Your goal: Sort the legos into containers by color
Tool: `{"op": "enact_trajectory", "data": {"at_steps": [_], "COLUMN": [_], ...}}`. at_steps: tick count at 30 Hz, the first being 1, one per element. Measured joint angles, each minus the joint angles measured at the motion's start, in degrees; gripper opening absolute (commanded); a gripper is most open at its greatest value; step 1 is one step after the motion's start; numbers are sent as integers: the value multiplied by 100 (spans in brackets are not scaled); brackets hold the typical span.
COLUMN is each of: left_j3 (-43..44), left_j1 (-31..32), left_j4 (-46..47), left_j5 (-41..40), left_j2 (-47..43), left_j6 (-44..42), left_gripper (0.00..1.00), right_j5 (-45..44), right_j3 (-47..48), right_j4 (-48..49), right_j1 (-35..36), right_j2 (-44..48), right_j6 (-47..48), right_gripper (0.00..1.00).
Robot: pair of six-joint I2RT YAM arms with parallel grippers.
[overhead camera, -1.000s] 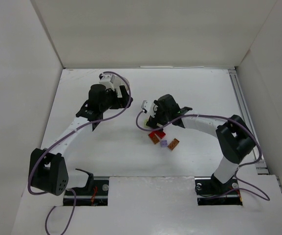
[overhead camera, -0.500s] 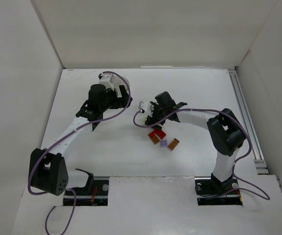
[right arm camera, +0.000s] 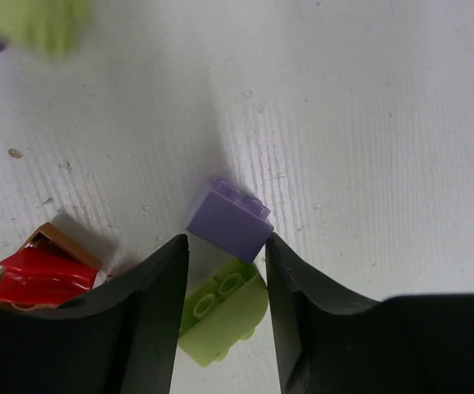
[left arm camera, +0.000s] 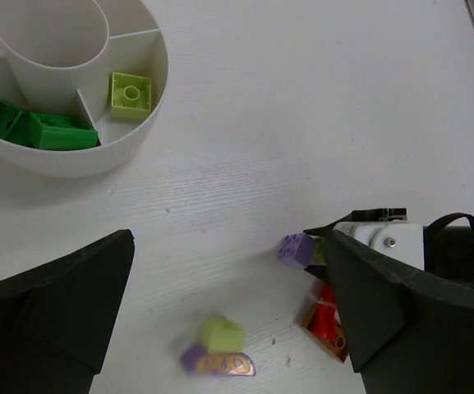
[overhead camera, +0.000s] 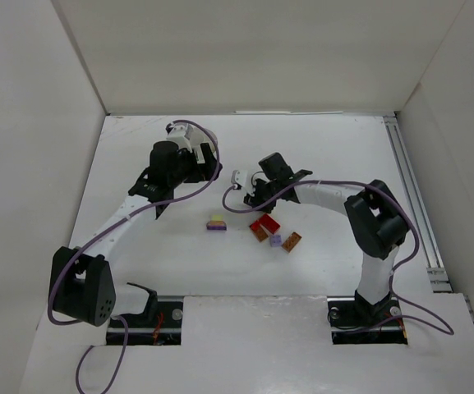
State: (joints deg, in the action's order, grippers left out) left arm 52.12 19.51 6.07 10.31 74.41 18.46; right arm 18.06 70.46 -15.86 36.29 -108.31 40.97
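Observation:
The white divided dish [left arm camera: 138,123] sits at the upper left of the left wrist view, with green legos [left arm camera: 39,130] in one wedge and a pale yellow-green brick [left arm camera: 130,92] in another. My left gripper [left arm camera: 228,246] hangs open over bare table. My right gripper [right arm camera: 227,240] is closing on a lilac brick [right arm camera: 228,219] joined to a yellow-green brick [right arm camera: 223,312]. A blurred small stack of yellow-green, lilac and orange-brown pieces [overhead camera: 216,222] lies to its left. The red brick [overhead camera: 264,224], a lilac brick [overhead camera: 275,240] and an orange-brown brick [overhead camera: 291,240] lie close by.
White walls close in the table on the left, back and right. A metal rail [overhead camera: 402,172] runs along the right edge. The dish has a round cup [left arm camera: 49,37] at its centre. Both arm bases stand at the near edge.
My right gripper's jaws are closing around the lilac and yellow-green bricks. A small mixed stack has appeared on the table left of it, still blurred. The left arm has not moved.

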Motion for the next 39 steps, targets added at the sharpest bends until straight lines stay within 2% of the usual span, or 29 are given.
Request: {"op": "enact_trajectory", "data": {"at_steps": [6, 10, 13, 17, 20, 21, 22, 25, 26, 30, 33, 39], "left_j3": [0, 0, 0, 0, -2, -2, -2, -24, -37, -109, -127, -208], "left_j1": [0, 0, -7, -66, -129, -146, -162, -173, -179, -199, -201, -201], "left_j4": [-28, -52, -55, -55, -55, -55, -55, -57, -57, -59, -59, -79], "left_j5": [-2, -2, 13, 144, 256, 280, 297, 328, 334, 367, 369, 378], "left_j2": [0, 0, 0, 0, -2, -2, -4, -39, -63, -184, -256, -308], "left_j6": [0, 0, 0, 0, -2, 0, 0, 0, 0, 2, 2, 2], "left_gripper": [99, 99, 99, 99, 99, 99, 99, 99, 99, 99, 99, 99], "right_j5": [118, 201, 278, 348, 396, 431, 481, 573, 573, 529, 450, 212], "right_j3": [4, 9, 9, -9, -9, -7, -7, -7, -7, -4, -4, 22], "right_j4": [4, 31, 87, 125, 238, 306, 354, 426, 424, 382, 372, 286], "right_j1": [0, 0, 0, 0, -13, -22, -26, -28, -28, -11, 26, 170], "right_j2": [-55, -55, -35, 210, 470, 542, 588, 595, 584, 509, 442, 52], "right_j6": [11, 48, 63, 79, 81, 83, 83, 122, 127, 96, 79, 59], "right_gripper": [44, 32, 32, 24, 21, 24, 37, 44, 54, 65, 77, 77]}}
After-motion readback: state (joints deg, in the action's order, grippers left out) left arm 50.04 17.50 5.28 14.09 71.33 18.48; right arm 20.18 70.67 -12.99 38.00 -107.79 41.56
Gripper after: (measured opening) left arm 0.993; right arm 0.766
